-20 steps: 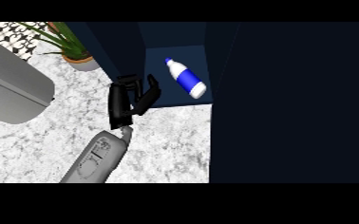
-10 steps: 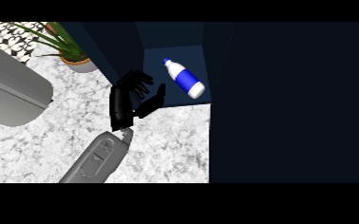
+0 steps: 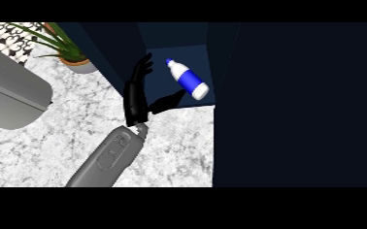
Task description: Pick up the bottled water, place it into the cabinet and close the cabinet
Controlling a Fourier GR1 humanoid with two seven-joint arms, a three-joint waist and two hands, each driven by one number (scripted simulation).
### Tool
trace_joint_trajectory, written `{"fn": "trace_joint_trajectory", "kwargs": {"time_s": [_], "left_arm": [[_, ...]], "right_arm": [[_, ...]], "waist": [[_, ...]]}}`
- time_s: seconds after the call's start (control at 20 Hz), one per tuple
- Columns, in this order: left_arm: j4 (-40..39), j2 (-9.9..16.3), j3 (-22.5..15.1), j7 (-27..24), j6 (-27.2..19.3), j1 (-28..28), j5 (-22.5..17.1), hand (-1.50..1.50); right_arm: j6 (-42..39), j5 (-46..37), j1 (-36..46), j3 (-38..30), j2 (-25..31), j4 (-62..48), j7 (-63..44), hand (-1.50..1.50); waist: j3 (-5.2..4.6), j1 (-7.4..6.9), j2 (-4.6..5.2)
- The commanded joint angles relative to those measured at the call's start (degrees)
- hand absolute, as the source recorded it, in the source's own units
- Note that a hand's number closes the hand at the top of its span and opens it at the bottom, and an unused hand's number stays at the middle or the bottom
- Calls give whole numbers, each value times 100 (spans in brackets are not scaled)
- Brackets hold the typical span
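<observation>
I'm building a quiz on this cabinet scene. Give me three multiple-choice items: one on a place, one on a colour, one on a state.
1. Where is the bottle?
A. lying inside the cabinet
B. standing on the counter
C. beside the plant

2. What colour is the bottle's label?
A. red
B. blue
C. green

3. How is the left hand?
A. curled round the bottle
B. closed in a fist
C. open, fingers straight, apart from the bottle

Answers:
1. A: the bottle lies tilted on the cabinet's dark floor.
2. B: a blue band wraps the white bottle, with a blue cap.
3. C: the fingers stretch along the cabinet's left wall and the thumb points toward the bottle without touching it.
</observation>
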State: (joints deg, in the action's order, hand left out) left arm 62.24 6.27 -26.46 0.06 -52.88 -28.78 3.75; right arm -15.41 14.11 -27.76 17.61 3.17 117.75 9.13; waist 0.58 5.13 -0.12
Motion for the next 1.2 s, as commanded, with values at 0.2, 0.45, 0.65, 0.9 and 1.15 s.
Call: {"fn": "trace_joint_trajectory", "kwargs": {"time_s": [0.2,0.45,0.65,0.9,1.15], "left_arm": [[-841,441,864,-329,995,-1129,-679,-150],[-404,57,1078,-1117,1370,-954,-1328,-150],[-211,165,1306,-1565,2012,-882,-1802,-150],[-289,135,1484,-2394,2799,-567,-2249,-150],[-63,338,1531,-2452,3284,-430,-2443,-150]], "right_arm": [[74,-128,-162,108,-20,213,56,-150],[-1,-34,-220,-113,68,82,220,-150],[-91,-87,-273,-215,214,149,321,-150],[103,-268,-260,-61,-4,-10,420,-150],[84,22,-305,-197,120,239,173,-150]], "waist": [[-83,3,147],[-81,-93,131],[-78,-158,108],[-69,-309,70],[-61,-426,32]]}}
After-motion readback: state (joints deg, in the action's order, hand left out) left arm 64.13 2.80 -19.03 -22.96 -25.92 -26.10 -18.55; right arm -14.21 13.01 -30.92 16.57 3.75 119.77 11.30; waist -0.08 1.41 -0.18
